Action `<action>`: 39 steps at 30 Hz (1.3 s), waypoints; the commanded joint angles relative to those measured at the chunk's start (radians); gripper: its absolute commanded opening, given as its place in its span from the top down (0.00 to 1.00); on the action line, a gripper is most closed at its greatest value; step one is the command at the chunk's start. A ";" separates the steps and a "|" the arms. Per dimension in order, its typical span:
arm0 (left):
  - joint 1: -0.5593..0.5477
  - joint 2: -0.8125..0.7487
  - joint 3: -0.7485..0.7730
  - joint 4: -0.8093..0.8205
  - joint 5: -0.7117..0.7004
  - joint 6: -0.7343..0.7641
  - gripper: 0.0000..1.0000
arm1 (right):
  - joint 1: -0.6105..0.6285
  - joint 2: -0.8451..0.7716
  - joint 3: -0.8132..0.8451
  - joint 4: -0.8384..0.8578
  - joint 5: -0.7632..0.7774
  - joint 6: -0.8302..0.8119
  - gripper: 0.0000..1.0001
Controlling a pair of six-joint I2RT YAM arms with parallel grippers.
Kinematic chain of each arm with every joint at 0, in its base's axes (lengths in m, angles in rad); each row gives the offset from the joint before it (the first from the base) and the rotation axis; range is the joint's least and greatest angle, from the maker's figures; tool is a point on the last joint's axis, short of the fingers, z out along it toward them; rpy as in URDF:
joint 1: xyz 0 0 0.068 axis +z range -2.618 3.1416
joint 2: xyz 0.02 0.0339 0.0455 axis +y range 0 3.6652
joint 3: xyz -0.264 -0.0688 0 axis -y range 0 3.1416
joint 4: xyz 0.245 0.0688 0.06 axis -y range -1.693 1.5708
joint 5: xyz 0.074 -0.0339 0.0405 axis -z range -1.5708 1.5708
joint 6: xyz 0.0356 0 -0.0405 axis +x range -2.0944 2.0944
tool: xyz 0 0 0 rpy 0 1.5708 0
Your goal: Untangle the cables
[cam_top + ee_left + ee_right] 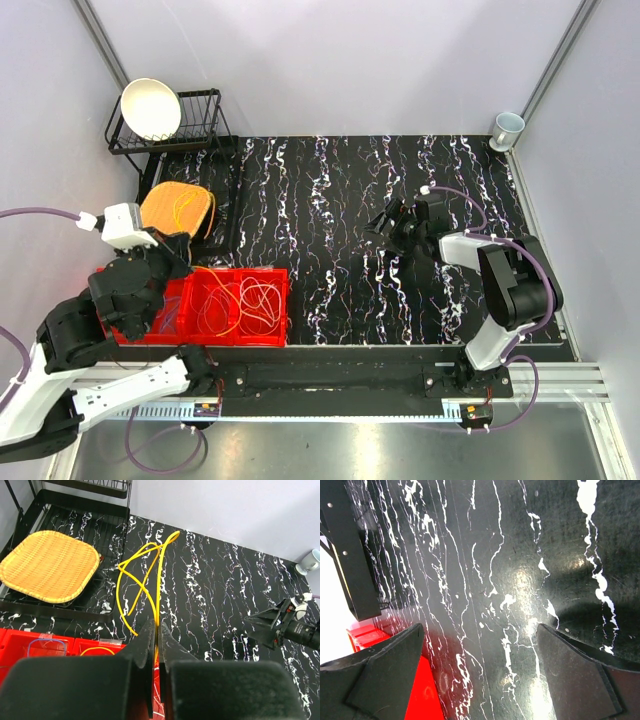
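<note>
The black, white-veined worktop [330,200] fills most of my top view. At its near left corner sits a red crate [250,272], and beyond that is a woven tray [47,567] on a black rack.

My left hand [157,630] hangs over the crate, clenched on a yellow cable [159,575]. The strand rises out of the pinch and springs into open loops beside the tray. My right hand [477,630] hovers low over bare worktop well to the right, fingers spread and holding nothing.

The other cables [245,305] lie in the crate, orange and pale loops overlapping. I cannot tell whether the yellow one's lower end is free of them.

I judge these wires light, thin and springy. They keep their curl, so a lifted loop can hook a neighbour and drag it along. The sheath looks smooth and probably slips in a loose pinch. I would grip a single strand on a stretch clear of crossings, near an end if one shows.
</note>
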 commanded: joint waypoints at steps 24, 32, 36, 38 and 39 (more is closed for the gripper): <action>0.002 0.093 0.262 -0.043 -0.074 0.096 1.00 | -0.004 0.052 0.036 0.077 -0.060 0.025 0.00; 0.002 -0.007 -0.051 -0.045 -0.002 -0.170 1.00 | -0.006 0.065 0.045 0.069 -0.062 0.022 0.00; 0.002 -0.027 -0.149 -0.146 0.032 -0.342 1.00 | -0.006 0.069 0.044 0.070 -0.065 0.024 0.00; 0.002 -0.023 -0.149 -0.250 0.044 -0.448 1.00 | -0.006 0.069 0.047 0.070 -0.069 0.025 0.00; 0.002 -0.018 -0.143 -0.291 0.049 -0.486 1.00 | -0.006 0.066 0.047 0.070 -0.071 0.025 0.00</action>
